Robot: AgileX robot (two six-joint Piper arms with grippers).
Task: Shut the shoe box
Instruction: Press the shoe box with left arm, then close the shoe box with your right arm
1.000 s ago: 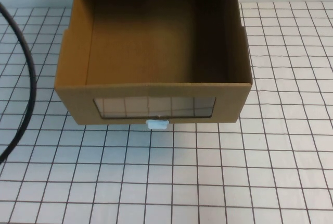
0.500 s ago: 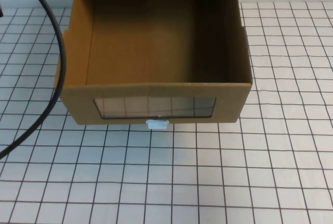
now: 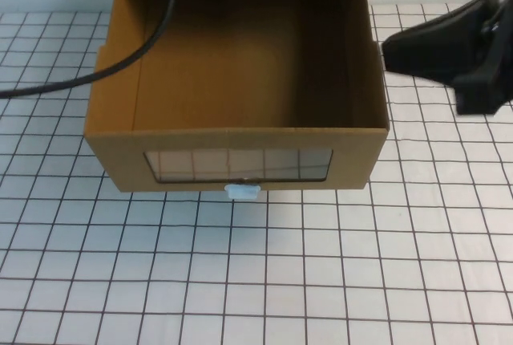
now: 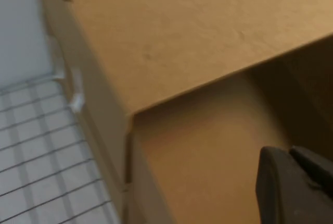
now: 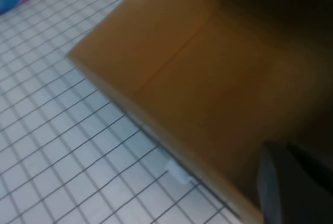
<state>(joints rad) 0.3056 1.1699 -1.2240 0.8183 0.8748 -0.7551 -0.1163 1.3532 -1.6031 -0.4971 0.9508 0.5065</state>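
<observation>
We see the table (image 3: 417, 265), a white surface ruled in a dark grid, carrying the box (image 3: 236, 80) at its far middle. The box is brown cardboard and stands open: its drawer is pulled out toward us, and we look straight down into its bare interior. Its front wall holds a clear window (image 3: 238, 164), with a small white tab (image 3: 242, 192) just below the window, touching the table.

The right claw (image 3: 393, 50) hangs just beside the box's right wall, well above the drawer's rim, dark and pointing toward the box; we cannot tell whether its fingers stand apart or together. The left claw (image 4: 291, 182) shows only in its wrist view, above the drawer's interior near the box's outer sleeve, and there too we cannot tell its state. A black cable (image 3: 120, 56) curves over the box's left wall.
</observation>
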